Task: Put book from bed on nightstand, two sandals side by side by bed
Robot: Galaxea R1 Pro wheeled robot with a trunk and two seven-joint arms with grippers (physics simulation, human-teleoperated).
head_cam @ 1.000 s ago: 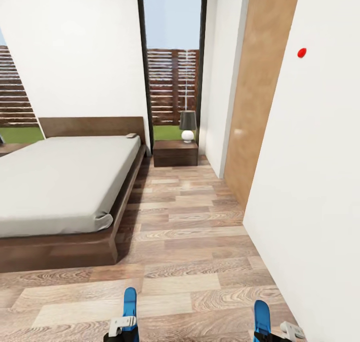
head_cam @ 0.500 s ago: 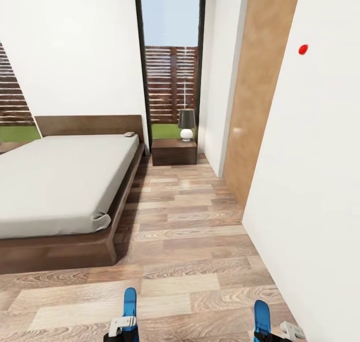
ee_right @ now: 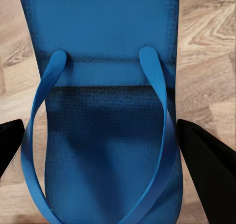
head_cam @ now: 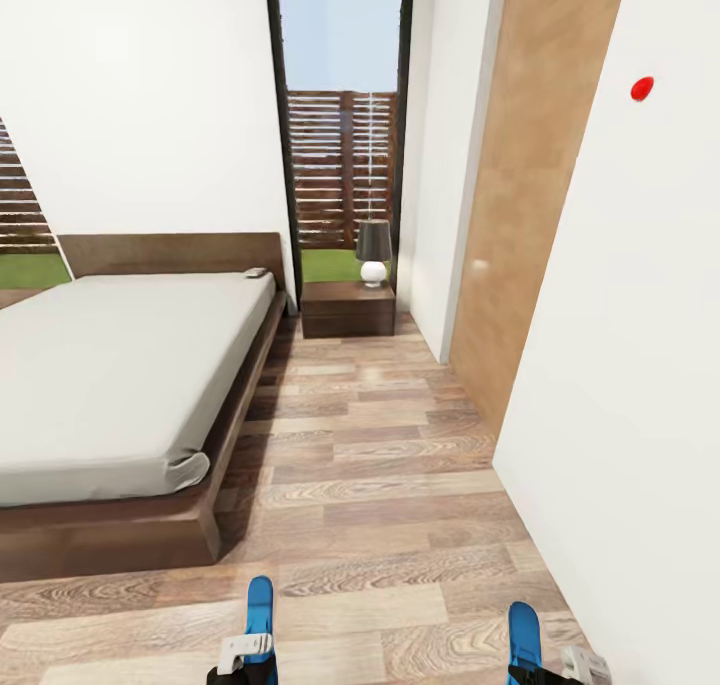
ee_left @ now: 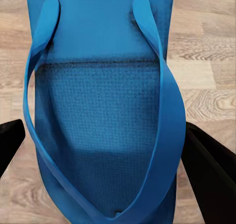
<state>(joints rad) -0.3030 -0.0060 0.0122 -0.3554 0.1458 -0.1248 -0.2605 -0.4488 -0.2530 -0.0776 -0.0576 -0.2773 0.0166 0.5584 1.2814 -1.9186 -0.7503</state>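
The bed point(head_cam: 120, 365) fills the left of the head view, with a pale mattress on a dark wooden frame. The book point(head_cam: 258, 272) is a small dark thing on the mattress's far right corner, by the headboard. A dark nightstand point(head_cam: 348, 310) stands beyond the bed under the tall window. My left gripper point(ee_left: 110, 155) is shut on one blue sandal point(ee_left: 103, 62), whose tip rises at the head view's lower edge point(head_cam: 260, 610). The other sandal point(ee_right: 103, 37) is clamped between the black fingers of my right gripper point(ee_right: 110, 155); its tip point(head_cam: 524, 635) shows at the lower right.
A lamp point(head_cam: 374, 250) with a dark shade stands on the nightstand. A white wall point(head_cam: 620, 365) runs close along my right, with a brown door point(head_cam: 520, 195) ahead of it. A strip of wood-plank floor point(head_cam: 370, 445) runs between bed and wall.
The whole head view has shifted: the camera has moved forward and slightly right, so the bed sits further left. Both sandals stay held as before.
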